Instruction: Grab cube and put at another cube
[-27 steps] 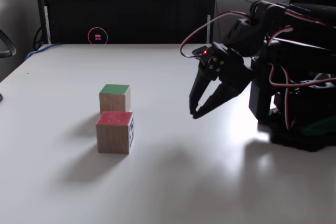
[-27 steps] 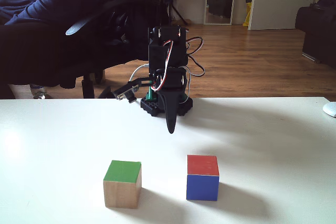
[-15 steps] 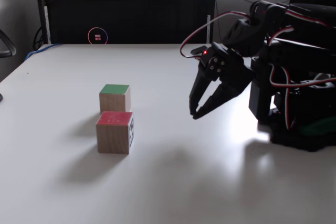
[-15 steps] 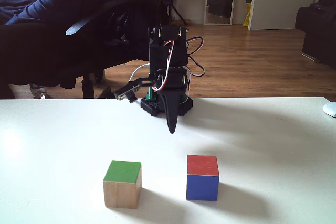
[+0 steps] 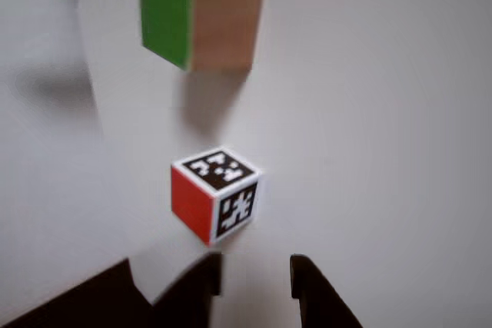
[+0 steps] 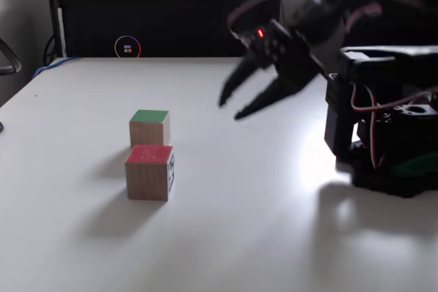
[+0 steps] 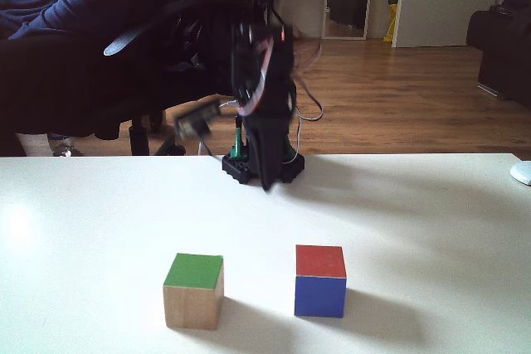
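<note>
Cube-grabbing black two-finger gripper (image 6: pixel 228 110) of yours hung blurred above the white table (image 6: pixel 226 237), its jaws spread apart and holding nothing. Left of it in a fixed view, well apart, your wood-grain cube with the green top (image 6: pixel 150 126) stood just beyond the red cube with black-and-white markers (image 6: pixel 150 172). In another fixed view they sat side by side, near but apart.
</note>
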